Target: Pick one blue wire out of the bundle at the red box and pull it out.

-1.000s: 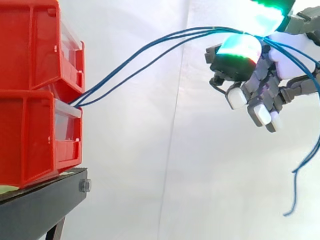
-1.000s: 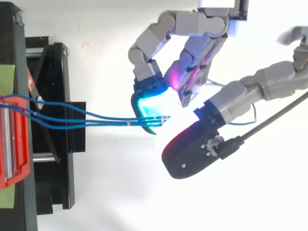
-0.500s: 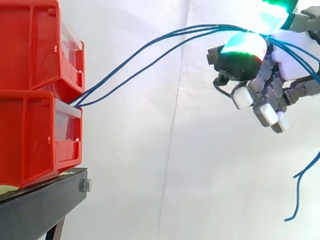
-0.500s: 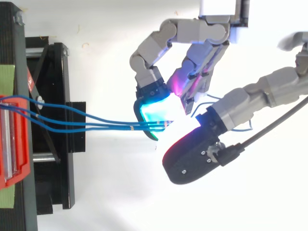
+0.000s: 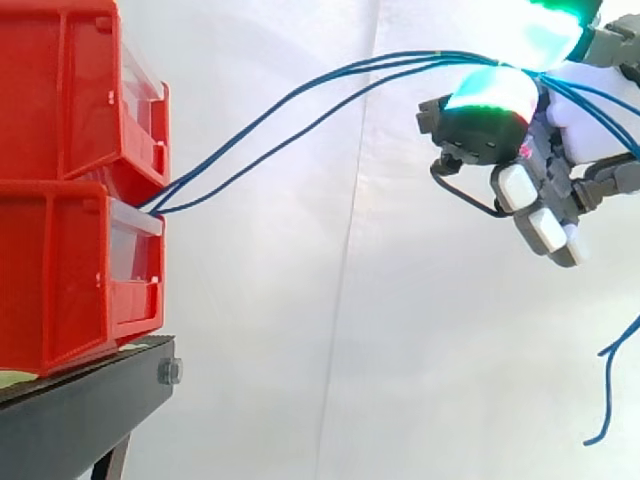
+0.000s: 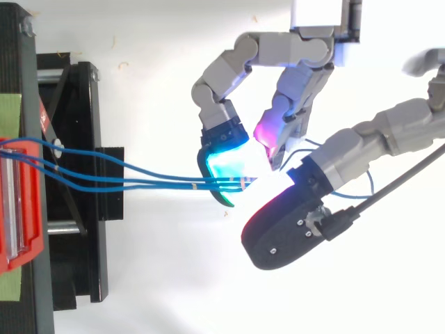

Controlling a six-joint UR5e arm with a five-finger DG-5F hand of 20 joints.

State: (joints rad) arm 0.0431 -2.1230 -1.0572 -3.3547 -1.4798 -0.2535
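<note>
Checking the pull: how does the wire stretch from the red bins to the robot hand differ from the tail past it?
The wire stretch rises from the red bins to the robot hand in smooth arcs; the tail dangles free below the hand. The stretch's three strands curve evenly; the tail has a sharp kink. Both are thin blue wire.

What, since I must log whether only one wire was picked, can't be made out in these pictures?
- Top view: how many blue wires the hand pinches; its glowing pads cover them.
- Side view: where the wires start inside the red bins; the bin walls hide it.
- Side view: the wires' run past the hand, cut off by the right edge.
</note>
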